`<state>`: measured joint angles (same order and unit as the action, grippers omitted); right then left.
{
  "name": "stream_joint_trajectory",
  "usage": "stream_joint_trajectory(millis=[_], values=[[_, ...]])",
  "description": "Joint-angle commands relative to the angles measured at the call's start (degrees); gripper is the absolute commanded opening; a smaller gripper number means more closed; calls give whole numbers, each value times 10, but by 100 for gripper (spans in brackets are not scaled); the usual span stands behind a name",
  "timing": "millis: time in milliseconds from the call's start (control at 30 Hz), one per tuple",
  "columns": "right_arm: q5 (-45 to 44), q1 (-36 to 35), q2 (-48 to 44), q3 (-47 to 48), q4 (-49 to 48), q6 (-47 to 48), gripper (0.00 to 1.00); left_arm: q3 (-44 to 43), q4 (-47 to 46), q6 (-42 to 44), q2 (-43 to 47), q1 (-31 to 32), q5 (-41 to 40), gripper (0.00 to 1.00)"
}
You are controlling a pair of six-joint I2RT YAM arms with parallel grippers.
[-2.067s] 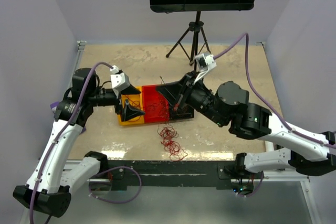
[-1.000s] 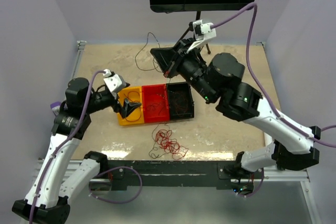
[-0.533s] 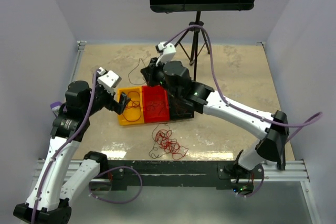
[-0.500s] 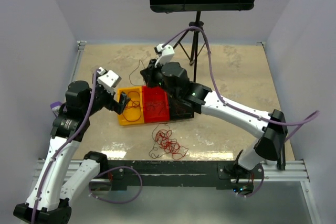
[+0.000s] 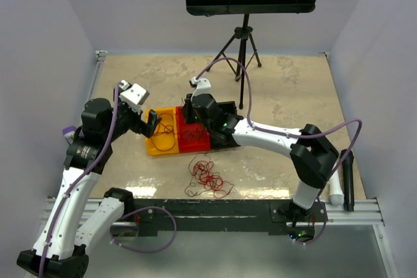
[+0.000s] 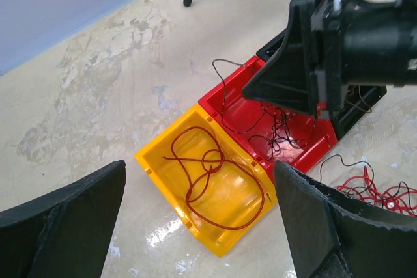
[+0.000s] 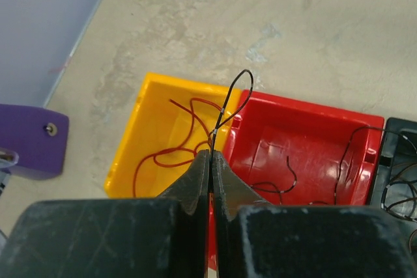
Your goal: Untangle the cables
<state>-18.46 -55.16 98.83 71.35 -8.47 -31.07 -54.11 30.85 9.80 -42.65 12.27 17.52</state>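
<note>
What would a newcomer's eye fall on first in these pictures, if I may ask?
Probably the bright yellow bin and red bin, side by side on the table. Above their shared edge, the right gripper is shut on a thin dark wire. A red tangle lies nearer the arm bases.

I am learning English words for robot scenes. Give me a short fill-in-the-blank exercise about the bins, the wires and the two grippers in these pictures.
1. The thin wire pinched in the right gripper is ____ in colour.
2. The curled wire lying in the yellow bin is ____.
3. The left gripper is ____ and holds nothing.
4. Between the yellow bin and the black bin sits the ____ bin.

Missing words: black; red; open; red.
</note>
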Motion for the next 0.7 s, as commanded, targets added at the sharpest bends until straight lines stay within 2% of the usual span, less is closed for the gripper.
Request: stream_joint_trajectory(millis=[0, 200, 367, 533, 567, 667], values=[[-16, 2, 18, -4, -31, -20, 0, -16, -36, -21, -1, -4, -6, 100], [-78, 3, 67, 23, 41, -64, 0, -17, -43, -20, -8, -4, -5, 100], [-83, 5, 101, 35, 52, -65, 0, -18, -50, -23, -11, -4, 0, 100], [-75, 11, 131, 89, 83, -46, 2, -21, -50, -27, -20, -4, 10, 100], [-72, 11, 122, 94, 84, -44, 13, -22, -48, -26, -24, -4, 13, 100], [-59, 11, 89, 90, 84, -35, 37, -22, -40, -22, -33, -4, 19, 100]])
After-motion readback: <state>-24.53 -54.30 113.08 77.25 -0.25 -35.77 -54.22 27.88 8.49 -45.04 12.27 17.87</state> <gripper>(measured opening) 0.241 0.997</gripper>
